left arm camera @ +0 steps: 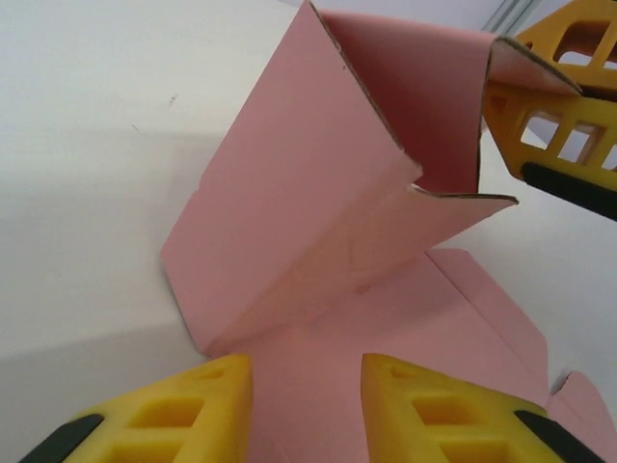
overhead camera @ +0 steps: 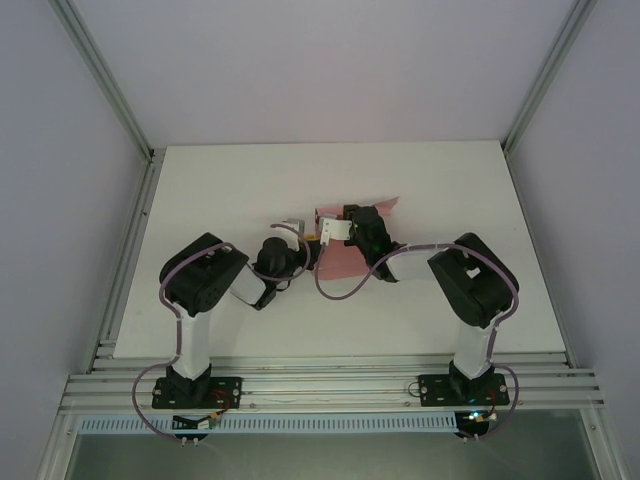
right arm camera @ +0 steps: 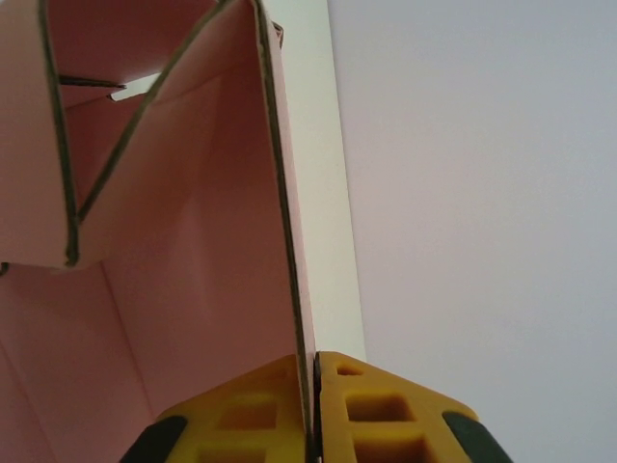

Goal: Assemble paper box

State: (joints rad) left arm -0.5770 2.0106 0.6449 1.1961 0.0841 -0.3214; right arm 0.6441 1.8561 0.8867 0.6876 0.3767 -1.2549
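Assembly looks partway done. The box (left arm camera: pixel 318 222) sits near the middle of the counter (overhead camera: pixel 230 190), between the two arms. Some walls are folded upright, but other panels lie flat and the shape is unclosed (no tab looks tucked in). The right gripper (right arm camera: pixel 310 371) is pinching one standing wall at its edge. The left gripper (left arm camera: pixel 307 371) hovers spread over the flat part, holding nothing. What remains, I judge, is raising the other panels and tucking the tabs. Count: one box, two grippers.

Paper box (left arm camera: pixel 318 193) panels stand before left tool (left arm camera: pixel 307 386); far table (overhead camera: pixel 250 180) open.
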